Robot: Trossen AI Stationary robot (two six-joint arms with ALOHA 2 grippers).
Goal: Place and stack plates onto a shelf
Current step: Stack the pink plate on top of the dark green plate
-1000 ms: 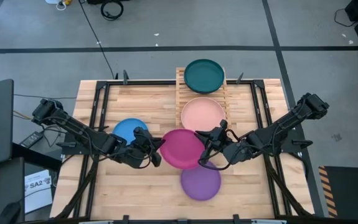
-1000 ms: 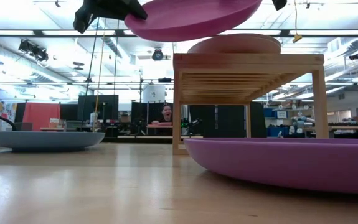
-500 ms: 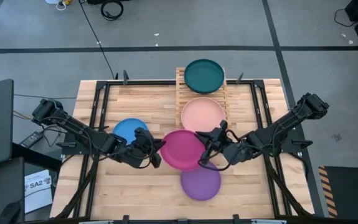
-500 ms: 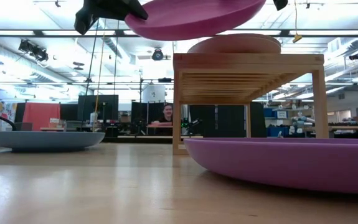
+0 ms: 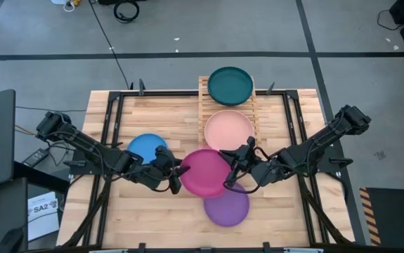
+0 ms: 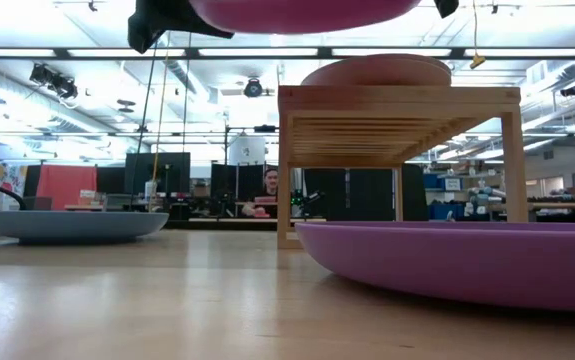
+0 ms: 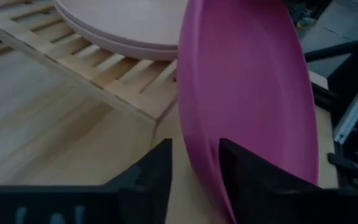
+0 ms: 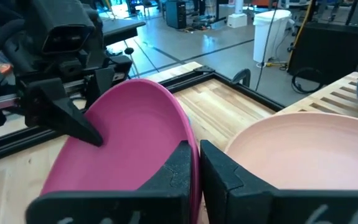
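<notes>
Magenta plate has drifted a touch left and toward the front edge over the last second. In the low view it was tilted and mostly in frame; now only its underside shows at the top edge, roughly level. Nothing else has shifted.

Left hand is loosening on the plate's left rim, with the fingers either side of the edge in the left wrist view. Right hand grips the right rim, fingers nearly closed on the thin edge. So it's a handover to the right hand, plate clear of the tabletop.

My read: the plate is above the lower tier of the shelf, which it needs before it can travel over and stack. It's still short of the shelf, hanging just in front of the salmon plate on that tier.

- Teal plate: sits on the far end of the shelf.
- Blue plate: on the tabletop, left of the carried one, partly under the left arm.
- Purple plate: on the tabletop, just in front of and below the carried plate.

Next step is likely the left hand letting go of the plate. The risk is rim slip if the arms diverge too soon.
</notes>
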